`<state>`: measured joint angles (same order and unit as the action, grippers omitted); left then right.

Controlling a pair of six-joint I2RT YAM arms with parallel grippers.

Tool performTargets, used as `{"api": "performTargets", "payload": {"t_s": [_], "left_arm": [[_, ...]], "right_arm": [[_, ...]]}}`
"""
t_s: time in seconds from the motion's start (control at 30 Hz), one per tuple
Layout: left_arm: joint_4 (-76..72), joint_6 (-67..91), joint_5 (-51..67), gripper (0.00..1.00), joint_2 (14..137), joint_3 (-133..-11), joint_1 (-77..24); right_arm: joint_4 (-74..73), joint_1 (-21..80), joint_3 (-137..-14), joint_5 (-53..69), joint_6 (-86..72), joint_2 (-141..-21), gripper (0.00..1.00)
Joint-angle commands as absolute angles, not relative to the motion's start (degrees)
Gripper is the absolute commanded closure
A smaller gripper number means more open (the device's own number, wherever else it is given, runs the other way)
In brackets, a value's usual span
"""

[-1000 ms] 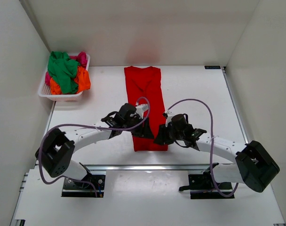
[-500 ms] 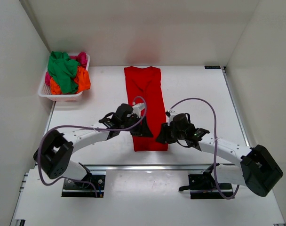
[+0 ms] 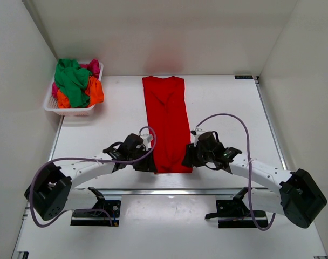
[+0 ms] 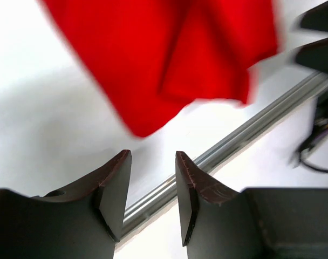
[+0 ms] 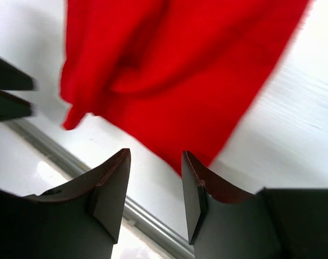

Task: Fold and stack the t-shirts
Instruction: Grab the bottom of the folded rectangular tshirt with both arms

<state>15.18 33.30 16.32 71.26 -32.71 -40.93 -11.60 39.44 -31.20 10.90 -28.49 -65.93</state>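
Observation:
A red t-shirt lies folded into a long narrow strip down the middle of the table, its hem towards the arms. My left gripper sits at the hem's near left corner and my right gripper at its near right corner. In the left wrist view the red t-shirt lies just beyond my open left gripper, with nothing between the fingers. The right wrist view shows the red t-shirt ahead of my open right gripper, also empty. More t-shirts, green, orange and pink, are heaped at the back left.
The heap fills a white lattice basket at the table's back left corner. A metal rail runs along the near table edge just behind the grippers. White walls close in the left, back and right sides.
The left gripper has slid back along the red shirt towards its near hem, off the cloth to the corner. The right gripper's jaws have widened a little.

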Motion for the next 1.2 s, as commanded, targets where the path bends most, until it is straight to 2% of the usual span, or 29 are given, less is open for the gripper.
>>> {"api": "performTargets", "payload": {"t_s": [0.0,0.47,0.53,0.6,0.63,0.7,0.97,1.17], "left_arm": [[13.9,34.8,14.8,0.51,71.0,-30.7,-42.2],[7.1,38.8,13.0,0.52,70.0,-26.5,-42.2],[6.2,39.2,12.6,0.52,69.6,-26.5,-42.0],[6.0,39.1,12.6,0.52,70.0,-26.5,-41.9],[5.8,39.1,12.2,0.51,70.1,-27.2,-41.9],[5.3,39.0,12.3,0.53,70.4,-27.3,-41.9],[3.8,38.5,11.7,0.53,75.6,-28.6,-42.9],[2.5,38.9,11.3,0.53,77.3,-28.8,-43.2]], "right_arm": [[-7.4,42.3,-35.3,12.6,-30.1,-67.8,0.6],[-7.5,50.0,-45.8,11.3,-29.9,-80.6,0.61],[-8.0,50.5,-46.4,11.3,-30.1,-81.8,0.68],[-8.6,50.1,-46.3,11.4,-30.1,-82.3,0.89],[-9.0,50.5,-46.1,11.7,-30.4,-81.7,0.96],[-9.3,49.6,-45.6,11.5,-30.1,-80.3,1.0],[-13.6,44.4,-42.3,13.8,-30.1,-72.2,1.0],[-14.0,41.7,-36.9,15.5,-29.8,-72.1,1.0]]}}
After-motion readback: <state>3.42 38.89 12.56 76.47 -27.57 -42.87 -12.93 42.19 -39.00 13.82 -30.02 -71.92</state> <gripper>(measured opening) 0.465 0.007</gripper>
